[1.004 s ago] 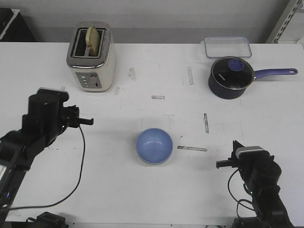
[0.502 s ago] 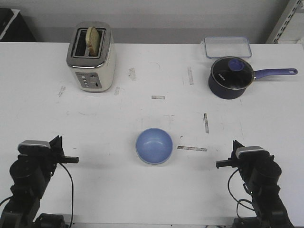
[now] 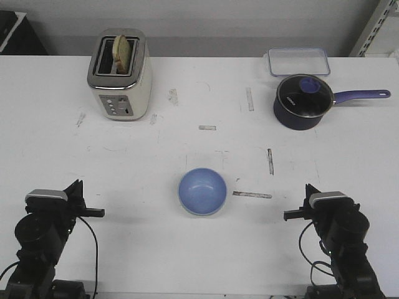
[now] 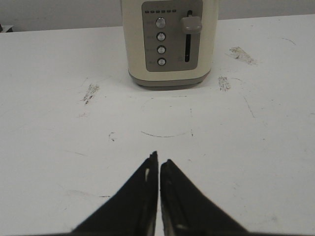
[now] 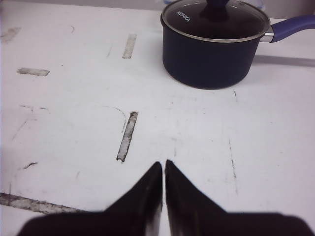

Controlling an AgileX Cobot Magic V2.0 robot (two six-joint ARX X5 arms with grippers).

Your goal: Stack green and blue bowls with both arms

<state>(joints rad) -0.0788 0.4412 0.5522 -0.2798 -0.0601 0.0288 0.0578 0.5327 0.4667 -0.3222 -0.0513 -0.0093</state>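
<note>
The blue bowl (image 3: 202, 191) sits upright at the middle of the table (image 3: 187, 112). A thin pale edge shows under its near rim; no separate green bowl is in view. My left gripper (image 3: 98, 213) is low at the near left, shut and empty, well left of the bowl. In the left wrist view its fingers (image 4: 158, 162) are closed over bare table. My right gripper (image 3: 288, 216) is low at the near right, shut and empty, well right of the bowl. In the right wrist view (image 5: 163, 164) its jaws are closed too. Neither wrist view shows a bowl.
A cream toaster (image 3: 120, 75) with toast stands at the back left and shows in the left wrist view (image 4: 170, 42). A navy pot with a lid and long handle (image 3: 303, 101) and a clear lidded box (image 3: 298, 61) stand at the back right.
My left arm has drawn back from a raised spot at mid left to a low spot at the near left edge. The right arm and the bowl have not moved.
</note>
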